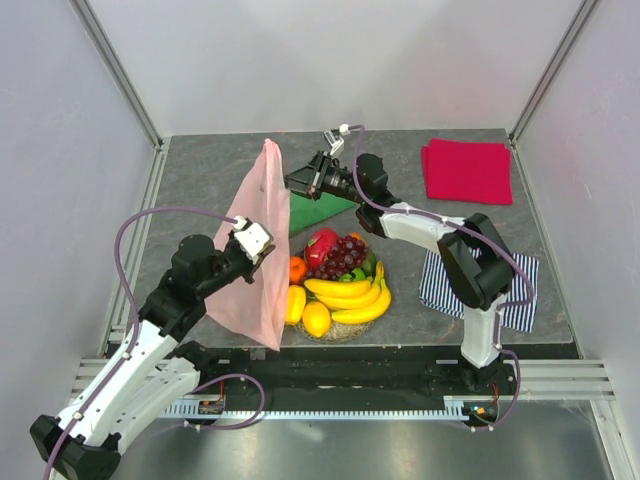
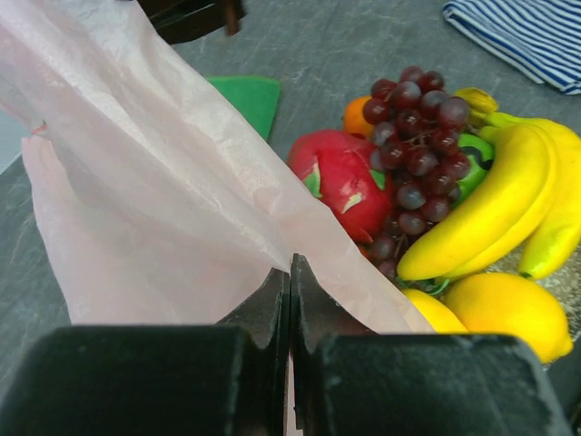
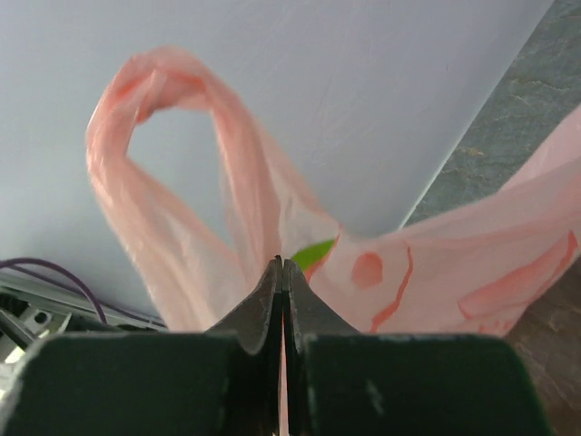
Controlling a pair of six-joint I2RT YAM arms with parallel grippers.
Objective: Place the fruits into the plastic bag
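The pale pink plastic bag (image 1: 255,240) hangs stretched above the table between both grippers. My left gripper (image 1: 262,243) is shut on its near edge; the film (image 2: 163,200) spreads out from the closed jaws. My right gripper (image 1: 295,182) is shut on the bag's far edge, and a loop handle (image 3: 172,145) stands up beyond its jaws. The fruits lie piled on a plate right of the bag: banana bunch (image 1: 352,295), purple grapes (image 1: 343,255), a red piece (image 1: 320,245), an orange (image 1: 297,269), yellow pieces (image 1: 316,318). The grapes (image 2: 413,136) and bananas (image 2: 490,213) show in the left wrist view.
A flat green cloth (image 1: 315,212) lies behind the bag, under my right gripper. A red folded cloth (image 1: 467,170) is at the back right. A striped blue and white cloth (image 1: 520,290) lies under my right arm. Frame posts stand at the table's corners.
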